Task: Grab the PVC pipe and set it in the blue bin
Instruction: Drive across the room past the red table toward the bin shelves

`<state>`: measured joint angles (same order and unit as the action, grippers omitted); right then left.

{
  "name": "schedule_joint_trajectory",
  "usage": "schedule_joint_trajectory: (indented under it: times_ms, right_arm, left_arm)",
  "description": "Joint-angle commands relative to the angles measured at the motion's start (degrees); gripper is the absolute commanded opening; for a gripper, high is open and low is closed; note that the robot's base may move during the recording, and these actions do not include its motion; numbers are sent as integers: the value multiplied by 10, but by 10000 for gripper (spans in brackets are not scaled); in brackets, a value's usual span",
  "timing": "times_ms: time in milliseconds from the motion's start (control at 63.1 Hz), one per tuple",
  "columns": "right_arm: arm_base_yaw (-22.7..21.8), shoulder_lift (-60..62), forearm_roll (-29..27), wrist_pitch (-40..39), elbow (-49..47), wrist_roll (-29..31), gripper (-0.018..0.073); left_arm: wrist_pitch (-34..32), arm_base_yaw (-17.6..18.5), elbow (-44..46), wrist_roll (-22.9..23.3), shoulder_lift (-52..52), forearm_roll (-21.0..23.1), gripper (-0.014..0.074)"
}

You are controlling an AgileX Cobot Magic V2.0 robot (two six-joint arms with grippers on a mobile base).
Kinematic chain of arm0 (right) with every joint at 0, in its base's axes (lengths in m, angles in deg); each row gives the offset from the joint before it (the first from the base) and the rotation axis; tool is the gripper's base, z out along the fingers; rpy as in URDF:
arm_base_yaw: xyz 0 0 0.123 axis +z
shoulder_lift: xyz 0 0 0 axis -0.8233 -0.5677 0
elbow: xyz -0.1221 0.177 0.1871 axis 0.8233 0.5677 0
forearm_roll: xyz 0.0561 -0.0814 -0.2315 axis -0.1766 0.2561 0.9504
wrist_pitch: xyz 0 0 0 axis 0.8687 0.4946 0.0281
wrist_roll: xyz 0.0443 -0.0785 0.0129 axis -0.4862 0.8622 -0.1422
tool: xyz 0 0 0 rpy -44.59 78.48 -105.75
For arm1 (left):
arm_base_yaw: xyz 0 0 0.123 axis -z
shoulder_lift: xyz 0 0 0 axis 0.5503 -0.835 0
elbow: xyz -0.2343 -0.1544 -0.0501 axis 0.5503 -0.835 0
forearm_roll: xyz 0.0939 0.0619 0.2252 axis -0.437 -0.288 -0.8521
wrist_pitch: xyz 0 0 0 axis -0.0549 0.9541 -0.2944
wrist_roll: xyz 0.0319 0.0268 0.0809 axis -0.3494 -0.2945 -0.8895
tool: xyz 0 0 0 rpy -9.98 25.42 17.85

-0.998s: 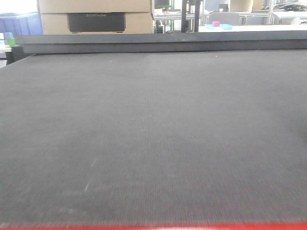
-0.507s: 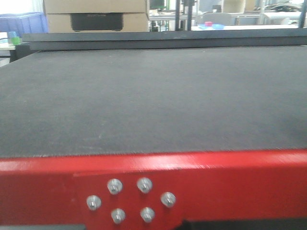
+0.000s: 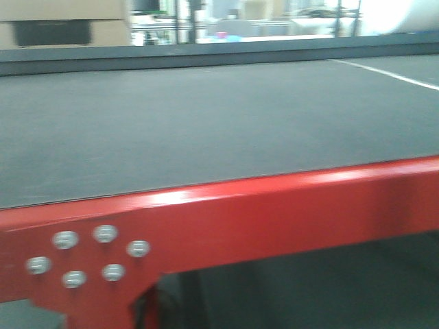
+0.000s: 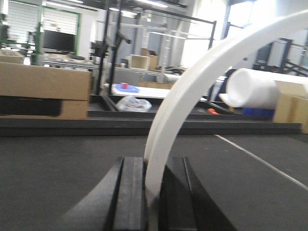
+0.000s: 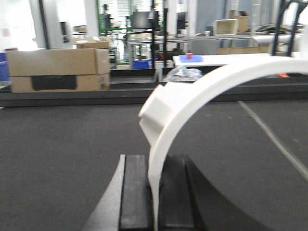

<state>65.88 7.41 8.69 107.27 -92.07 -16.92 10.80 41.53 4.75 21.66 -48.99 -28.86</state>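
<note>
In the left wrist view my left gripper (image 4: 153, 166) is shut on a white curved PVC pipe (image 4: 192, 91) that arcs up and to the right over the dark mat (image 4: 57, 168). In the right wrist view my right gripper (image 5: 153, 166) is shut on a white curved PVC pipe (image 5: 192, 94) with a notched end at its upper left. Neither gripper nor pipe shows in the blurred front view. The blue bin cannot be made out for certain. A sliver of blue (image 5: 2, 65) shows at the left edge of the right wrist view.
The front view shows the red table frame (image 3: 274, 205) with several bolts (image 3: 103, 234) along the near edge of the dark mat (image 3: 206, 123). A cardboard box (image 5: 57, 70) stands beyond the far edge. A white foam roll (image 4: 250, 89) lies at the far right.
The front view has pulled back and swung round. The red table frame has come into view and risen in the frame, and the cardboard box has slid left.
</note>
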Motion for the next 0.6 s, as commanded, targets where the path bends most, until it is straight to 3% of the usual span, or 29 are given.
schedule_joint_trajectory:
  times_ms: [0, 586]
  right_arm:
    - [1, 3, 2, -11, 0, 3, -167]
    - [1, 3, 2, -11, 0, 3, -167]
  left_arm:
    - [-16, 4, 0, 0, 0, 0, -111]
    - [-16, 4, 0, 0, 0, 0, -111]
